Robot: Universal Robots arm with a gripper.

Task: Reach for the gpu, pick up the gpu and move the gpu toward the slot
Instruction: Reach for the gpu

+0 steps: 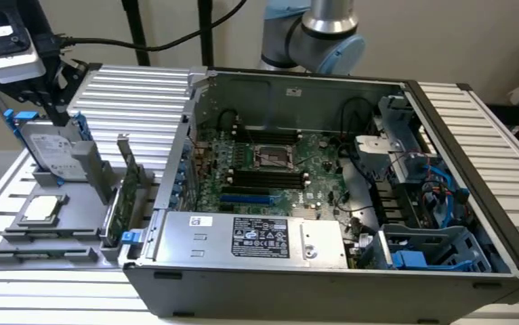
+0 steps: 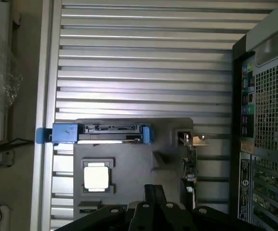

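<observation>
Gripper (image 2: 153, 195) parts, black, sit closest to the wrist camera, which looks down on a grey holder (image 2: 129, 163). I cannot tell whether the gripper is open or closed. In the exterior view it hangs above the holder's far end, over the drive (image 1: 53, 152), which stands upright with blue rails.

The holder lies on the slatted table (image 1: 133, 88), by the edge at the exterior view's left and just beside the open case (image 1: 332, 284). A square silver chip (image 1: 43, 208) lies flat in a recess toward the holder's near end.

The gpu (image 1: 129, 186) stands on its long edge along the holder's side next to the case, with its silver bracket at the far end. The gripper is apart from it.

Inside the case the board (image 1: 286, 145) lies flat. It carries a blue slot (image 1: 246, 200) near the power supply (image 1: 251, 240) at the case's near wall. The arm (image 1: 318, 30) rises behind the case's far wall.
</observation>
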